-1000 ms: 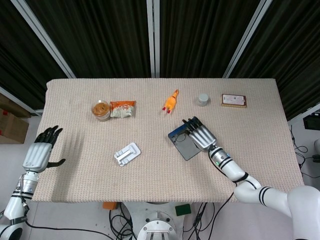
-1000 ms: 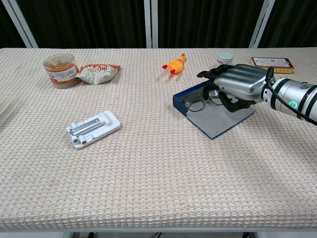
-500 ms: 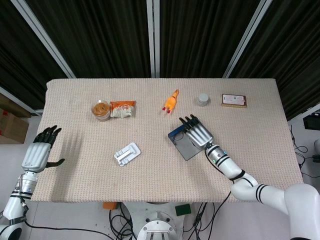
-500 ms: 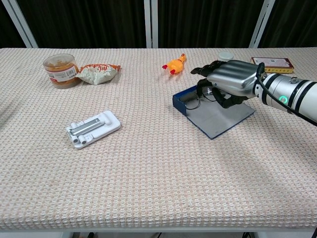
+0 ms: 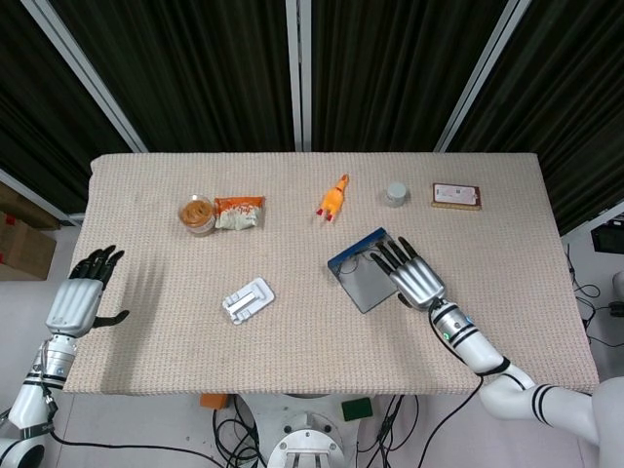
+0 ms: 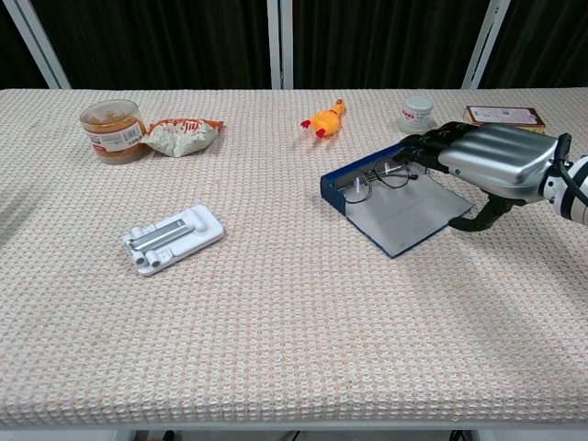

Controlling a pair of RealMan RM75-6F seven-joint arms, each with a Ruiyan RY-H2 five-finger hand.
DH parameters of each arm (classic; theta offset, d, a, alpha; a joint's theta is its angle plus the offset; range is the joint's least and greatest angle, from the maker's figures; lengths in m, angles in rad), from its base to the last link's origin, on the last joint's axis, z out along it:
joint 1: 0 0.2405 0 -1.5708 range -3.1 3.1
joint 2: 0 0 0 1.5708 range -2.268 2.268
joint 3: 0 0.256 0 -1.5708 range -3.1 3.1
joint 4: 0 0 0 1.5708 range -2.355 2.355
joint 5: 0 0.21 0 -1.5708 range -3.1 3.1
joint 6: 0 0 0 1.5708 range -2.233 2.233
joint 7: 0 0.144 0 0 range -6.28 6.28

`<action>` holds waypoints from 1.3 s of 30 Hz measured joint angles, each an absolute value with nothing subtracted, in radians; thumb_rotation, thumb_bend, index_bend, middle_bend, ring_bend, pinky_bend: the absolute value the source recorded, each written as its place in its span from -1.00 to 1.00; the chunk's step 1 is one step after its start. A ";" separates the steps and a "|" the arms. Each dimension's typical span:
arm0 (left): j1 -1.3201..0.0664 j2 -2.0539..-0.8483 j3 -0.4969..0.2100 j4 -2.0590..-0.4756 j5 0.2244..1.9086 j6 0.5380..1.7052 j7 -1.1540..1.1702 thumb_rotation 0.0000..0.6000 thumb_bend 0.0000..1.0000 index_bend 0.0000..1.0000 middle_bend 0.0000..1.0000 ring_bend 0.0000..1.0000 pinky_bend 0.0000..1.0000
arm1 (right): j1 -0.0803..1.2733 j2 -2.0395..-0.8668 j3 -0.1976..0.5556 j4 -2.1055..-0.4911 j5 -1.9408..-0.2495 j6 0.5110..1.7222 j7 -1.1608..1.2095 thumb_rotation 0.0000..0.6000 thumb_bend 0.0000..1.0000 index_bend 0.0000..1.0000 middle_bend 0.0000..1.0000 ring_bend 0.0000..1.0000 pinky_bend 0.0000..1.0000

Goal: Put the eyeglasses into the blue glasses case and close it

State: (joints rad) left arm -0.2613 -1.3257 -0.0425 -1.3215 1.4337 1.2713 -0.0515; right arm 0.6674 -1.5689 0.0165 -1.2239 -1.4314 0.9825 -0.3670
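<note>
Since a second earlier, the right hand [image 6: 496,163] had been drawn back, released; the glasses [image 6: 378,177] lay in the open blue case [image 6: 404,216]. Its stiff, light lid (hinged) seemed best pushed from the free edge.

Your right hand [image 6: 501,163] has let go and slid back toward the right edge, fingers [image 6: 427,145] now spread flat (they were curled over the eyeglasses [image 6: 378,177] a second ago). The eyeglasses now lie uncovered in the open blue glasses case [image 6: 397,206], up against its raised wall.
</note>
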 measured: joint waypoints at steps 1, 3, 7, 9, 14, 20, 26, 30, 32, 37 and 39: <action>-0.262 -1.326 -0.042 -1.323 1.434 1.272 -0.050 0.91 -0.76 -0.99 -1.00 -1.00 -0.71 | 0.664 -1.575 0.016 -1.218 -1.430 0.985 -0.368 1.00 -0.76 -1.00 -1.00 -1.00 -1.00; -0.262 -1.327 -0.042 -1.324 1.435 1.272 -0.048 0.91 -0.76 -0.99 -1.00 -1.00 -0.71 | 0.659 -1.592 0.016 -1.200 -1.429 0.989 -0.367 1.00 -0.76 -1.00 -1.00 -1.00 -1.00; -0.260 -1.326 -0.043 -1.320 1.429 1.268 -0.051 0.92 -0.76 -0.99 -1.00 -1.00 -0.71 | 0.654 -1.622 0.020 -1.171 -1.431 0.995 -0.359 1.00 -0.75 -1.00 -1.00 -1.00 -1.00; -0.259 -1.325 -0.043 -1.317 1.427 1.268 -0.054 0.92 -0.76 -0.99 -1.00 -1.00 -0.71 | 0.655 -1.635 0.025 -1.160 -1.436 1.001 -0.352 1.00 -0.74 -1.00 -1.00 -1.00 -1.00; -0.257 -1.326 -0.042 -1.311 1.425 1.267 -0.060 0.92 -0.76 -0.99 -1.00 -1.00 -0.71 | 0.661 -1.655 0.034 -1.137 -1.450 1.008 -0.340 1.00 -0.72 -0.99 -1.00 -1.00 -1.00; -0.256 -1.328 -0.042 -1.298 1.425 1.264 -0.071 0.92 -0.76 -0.99 -1.00 -1.00 -0.71 | 0.672 -1.668 0.038 -1.125 -1.468 1.006 -0.320 1.00 -0.64 -0.85 -1.00 -1.00 -1.00; -0.255 -1.329 -0.040 -1.288 1.425 1.263 -0.082 0.93 -0.76 -0.99 -1.00 -1.00 -0.71 | 0.683 -1.672 0.040 -1.115 -1.482 0.996 -0.306 1.00 -0.46 -0.73 -1.00 -1.00 -1.00; -0.256 -1.330 -0.041 -1.285 1.426 1.260 -0.086 0.93 -0.76 -0.99 -1.00 -1.00 -0.71 | 0.688 -1.668 0.039 -1.117 -1.486 0.990 -0.302 1.00 -0.33 -0.55 -1.00 -1.00 -1.00; -0.257 -1.330 -0.041 -1.285 1.427 1.259 -0.088 0.93 -0.76 -0.99 -1.00 -1.00 -0.71 | 0.690 -1.665 0.038 -1.119 -1.489 0.986 -0.299 1.00 -0.26 -0.45 -1.00 -1.00 -1.00; -0.259 -1.328 -0.041 -1.287 1.428 1.256 -0.087 0.94 -0.76 -0.99 -1.00 -1.00 -0.71 | 0.696 -1.650 0.035 -1.127 -1.489 0.967 -0.296 1.00 -0.07 -0.26 -1.00 -1.00 -1.00; -0.261 -1.328 -0.042 -1.288 1.427 1.254 -0.086 0.94 -0.76 -0.99 -1.00 -1.00 -0.71 | 0.698 -1.647 0.037 -1.129 -1.484 0.960 -0.297 1.00 -0.06 -0.23 -1.00 -1.00 -1.00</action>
